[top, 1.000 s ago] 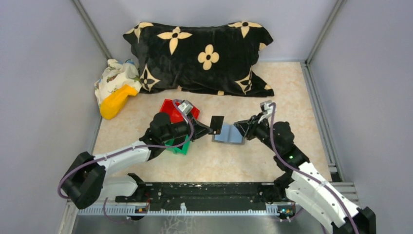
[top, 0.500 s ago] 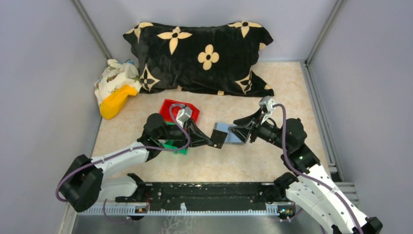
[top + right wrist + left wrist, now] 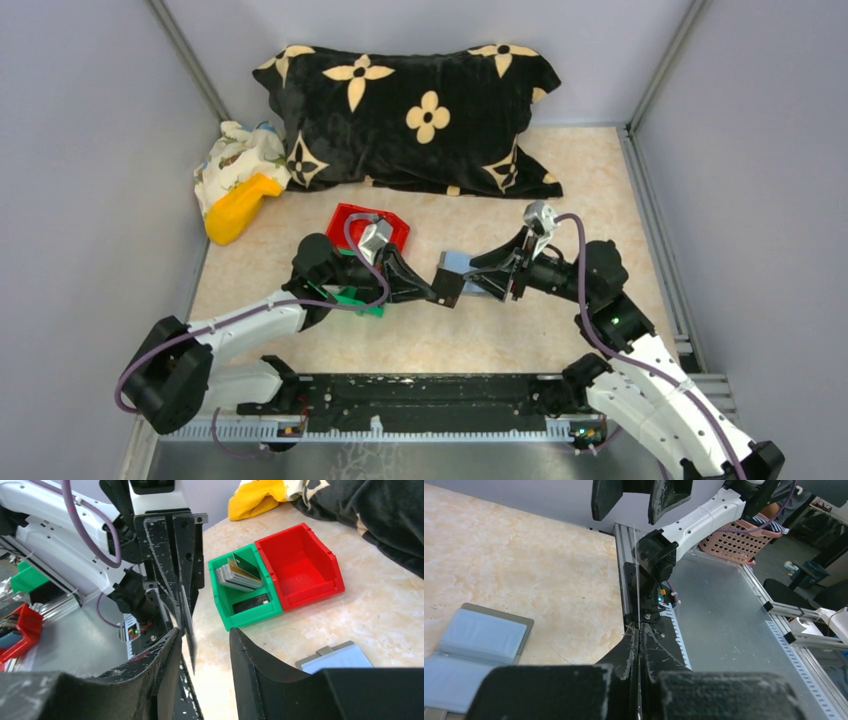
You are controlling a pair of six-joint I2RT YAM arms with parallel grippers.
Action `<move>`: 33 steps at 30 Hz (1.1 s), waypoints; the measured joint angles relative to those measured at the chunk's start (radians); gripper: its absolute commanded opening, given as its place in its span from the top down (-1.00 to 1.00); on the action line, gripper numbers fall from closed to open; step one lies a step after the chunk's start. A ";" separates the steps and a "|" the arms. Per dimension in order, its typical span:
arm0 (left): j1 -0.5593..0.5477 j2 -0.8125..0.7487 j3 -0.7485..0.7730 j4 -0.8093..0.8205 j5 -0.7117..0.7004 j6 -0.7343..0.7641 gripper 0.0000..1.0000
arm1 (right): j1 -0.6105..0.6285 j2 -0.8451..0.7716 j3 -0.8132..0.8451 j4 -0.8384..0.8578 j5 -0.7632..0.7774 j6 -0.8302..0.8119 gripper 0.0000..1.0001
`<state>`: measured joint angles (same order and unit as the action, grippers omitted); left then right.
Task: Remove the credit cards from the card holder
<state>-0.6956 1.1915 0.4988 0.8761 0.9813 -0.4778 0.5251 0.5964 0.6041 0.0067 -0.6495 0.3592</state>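
At the left, a green bin is seen beside a red bin. A small stack of cards lies in the green one, so it is judged to be the place where removed cards are collected; nothing is seen in the red one.

Just right of the bins, the left gripper is clamped flat on a dark credit card. The card is held clear of the table and edge-on toward the other arm, probably so that it can be carried off without bending.

Below and slightly beyond the card, the card holder lies unfolded on the table near its middle, with the blue-grey inner face turned up; no card can be made out on it.

To the right, the fingers of the right gripper are held apart, one on each side of the card's free edge, with nothing gripped. This placement suggests a handover or a steadying role; which one cannot be told.
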 measured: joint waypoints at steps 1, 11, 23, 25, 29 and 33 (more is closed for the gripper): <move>0.000 0.001 0.000 0.003 0.000 0.000 1.00 | 0.000 0.000 0.000 0.006 -0.008 0.003 0.20; 0.000 0.011 0.000 0.047 0.000 -0.026 1.00 | 0.000 0.002 -0.015 0.042 -0.054 0.036 0.21; 0.000 0.027 0.010 0.095 0.007 -0.061 1.00 | 0.000 0.036 -0.048 0.117 -0.061 0.068 0.27; 0.000 0.034 0.010 0.103 0.011 -0.069 1.00 | 0.000 0.050 -0.049 0.135 -0.064 0.072 0.27; 0.000 0.047 0.010 0.113 0.016 -0.073 1.00 | 0.000 0.076 -0.049 0.177 -0.074 0.085 0.46; 0.000 0.055 0.010 0.119 0.016 -0.076 1.00 | 0.000 0.098 -0.049 0.212 -0.084 0.096 1.00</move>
<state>-0.6956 1.2465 0.5091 0.9947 0.9974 -0.5541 0.5251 0.6945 0.5549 0.2184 -0.7338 0.4549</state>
